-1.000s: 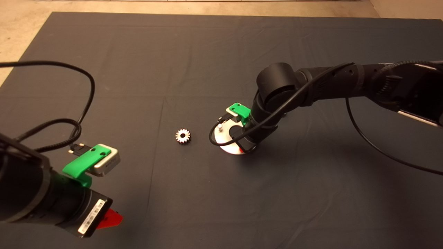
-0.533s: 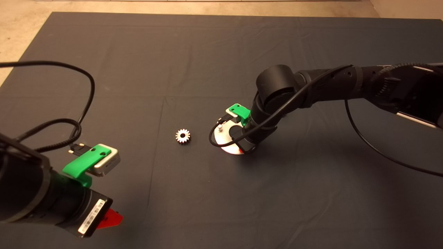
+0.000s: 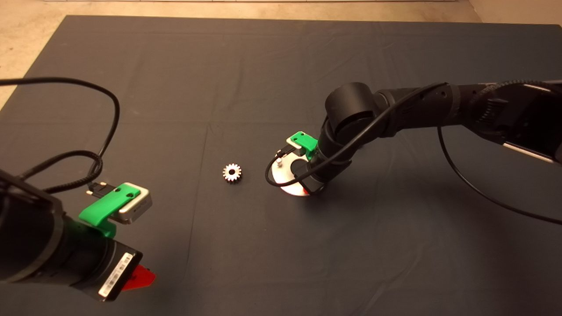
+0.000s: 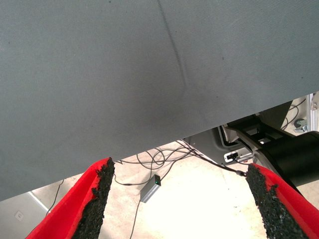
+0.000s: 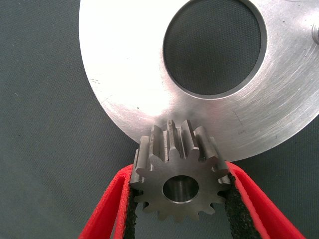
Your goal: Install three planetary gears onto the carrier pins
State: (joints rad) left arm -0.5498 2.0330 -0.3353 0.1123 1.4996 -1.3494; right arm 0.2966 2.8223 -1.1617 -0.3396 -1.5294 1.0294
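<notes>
Planetary gear (image 5: 175,175) clamped flat between the right gripper (image 5: 178,209) pads, held at the rim of the silver disc (image 5: 124,64) near mid-worktop. One carrier pin (image 3: 279,160) stands bare on the disc; a second gear (image 3: 232,172) lies on the mat (image 3: 175,87) beside it. Left gripper (image 4: 182,204) spread wide and empty (parked over the worktop's near-left edge).

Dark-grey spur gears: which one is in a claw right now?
The dark-grey metal spur gear pinched in the right claw over the round silver carrier disc's rim. The other visible gear lies loose on the dark mat, ungripped.
</notes>
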